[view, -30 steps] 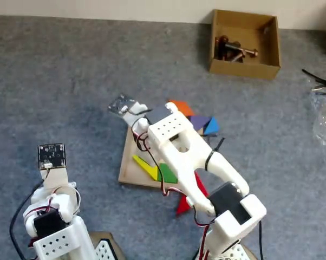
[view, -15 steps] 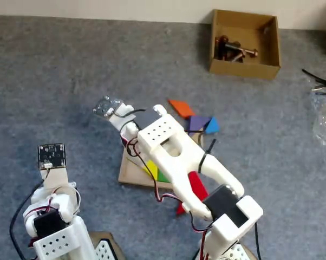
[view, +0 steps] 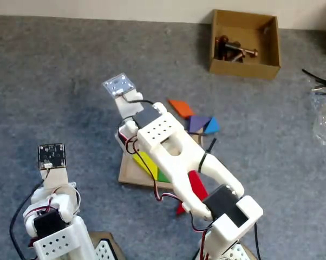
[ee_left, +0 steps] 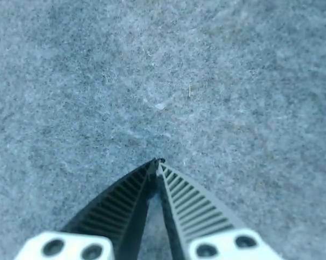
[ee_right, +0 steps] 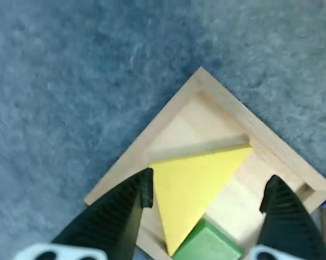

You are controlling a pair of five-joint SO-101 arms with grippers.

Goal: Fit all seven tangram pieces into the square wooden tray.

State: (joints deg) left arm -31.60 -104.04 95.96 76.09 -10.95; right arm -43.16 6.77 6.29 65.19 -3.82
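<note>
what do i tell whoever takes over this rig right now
Left gripper: shut, over bare carpet.
Right gripper: open, astride the yellow triangle in the tray.
Done: yellow triangle and green piece lie in the tray.
Left: red piece at the tray's near side, partly under the arm; orange piece, purple piece and blue piece lie on the carpet beyond the tray.
</note>
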